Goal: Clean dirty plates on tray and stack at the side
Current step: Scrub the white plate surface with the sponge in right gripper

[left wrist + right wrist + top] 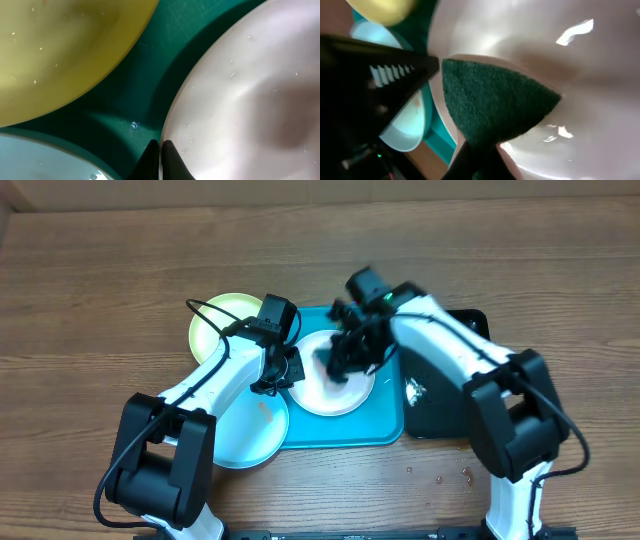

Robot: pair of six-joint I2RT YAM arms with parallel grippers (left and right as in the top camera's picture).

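The white plate (330, 392) lies on the turquoise tray (385, 425). My left gripper (283, 372) is shut on the white plate's left rim; in the left wrist view the fingers (161, 146) pinch the rim of the white plate (250, 100). My right gripper (345, 360) is shut on a dark green scouring pad (490, 107) pressed onto the white plate (600, 75). The lime green plate (215, 320) sits at the tray's upper left (60, 50). The light blue plate (245, 435), with an orange-red smear, overlaps the tray's lower left (30, 155).
A glossy black tray (440, 405) lies right of the turquoise tray, partly under my right arm. Small droplets dot the wooden table (440, 475) in front of it. The table spreads wide on both sides.
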